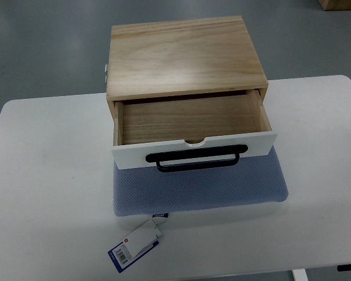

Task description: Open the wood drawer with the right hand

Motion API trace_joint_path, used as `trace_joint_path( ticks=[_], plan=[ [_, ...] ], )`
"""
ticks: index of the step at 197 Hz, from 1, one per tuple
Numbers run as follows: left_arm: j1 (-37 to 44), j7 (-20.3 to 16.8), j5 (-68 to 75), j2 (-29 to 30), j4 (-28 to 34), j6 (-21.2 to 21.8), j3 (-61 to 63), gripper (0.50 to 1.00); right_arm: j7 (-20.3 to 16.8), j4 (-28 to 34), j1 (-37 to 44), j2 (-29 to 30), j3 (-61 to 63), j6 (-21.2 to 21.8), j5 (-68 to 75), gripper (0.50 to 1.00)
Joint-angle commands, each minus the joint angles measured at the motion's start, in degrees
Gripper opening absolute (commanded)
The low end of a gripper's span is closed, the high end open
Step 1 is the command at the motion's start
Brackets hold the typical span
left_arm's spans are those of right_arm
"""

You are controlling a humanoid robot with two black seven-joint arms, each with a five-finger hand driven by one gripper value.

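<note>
Wood drawer (190,120), a pale plywood tray with a white front panel and a black metal bar handle (196,160), sits pulled well out of its light wooden box cabinet (184,55), its bare inside showing and nothing visible in it. The cabinet stands near the far edge of the white rectangular table (47,187), resting on a blue-grey mesh mat (199,190) that spreads out toward the robot beneath the drawer front. Neither robot hand appears in the top view, so the state of the right hand's fingers cannot be told. Judging by how far the tray stands out, the opening looks done or nearly so. Any further pull would best be made by the handle, straight toward the robot and level, so the tray does not tip from its slot or drag the cabinet across the mat. A white and blue printed tag (134,246) attached to the mat lies on the table near its front edge, clear of the handle. Nothing blocks the approach from the right side; the tabletop there is bare.
</note>
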Motion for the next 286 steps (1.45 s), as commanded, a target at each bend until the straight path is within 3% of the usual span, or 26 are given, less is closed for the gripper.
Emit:
trace_joint_path(
  ticks=[1, 37, 61, 83, 185, 214, 286],
  plan=[
    [0.01, 0.04, -0.09, 0.0, 0.01, 0.1, 0.02, 1.0, 3.21, -6.18, -8.07, 6.19, 10.25, -0.27, 0.02, 0.944],
    [0.1, 0.04, -0.09, 0.0, 0.01, 0.1, -0.07, 1.0, 5.94, -14.17, -15.54, 18.4, 22.55, -0.45, 0.19, 0.944],
    [0.1, 0.04, 0.0, 0.0, 0.01, 0.1, 0.02, 1.0, 7.69, -18.92, -16.33, 22.27, 26.77, -0.45, 0.28, 0.944],
    [0.1, 0.04, -0.09, 0.0, 0.01, 0.1, 0.02, 1.0, 8.66, -19.45, -17.12, 26.22, 29.32, -0.36, 0.28, 0.944],
    [0.1, 0.92, -0.09, 0.0, 0.01, 0.1, 0.02, 1.0, 8.84, -19.36, -21.17, 36.24, 36.88, 1.49, 0.28, 0.946],
    [0.19, 0.92, -0.09, 0.0, 0.27, 0.1, -0.07, 1.0, 10.51, -19.45, -21.17, 36.77, 38.2, 1.66, 0.28, 0.946],
    [0.1, 0.92, -0.09, 0.0, 0.71, 0.19, 0.02, 1.0, 10.77, -19.45, -22.05, 37.04, 38.9, 1.84, 0.28, 0.946]
  ],
)
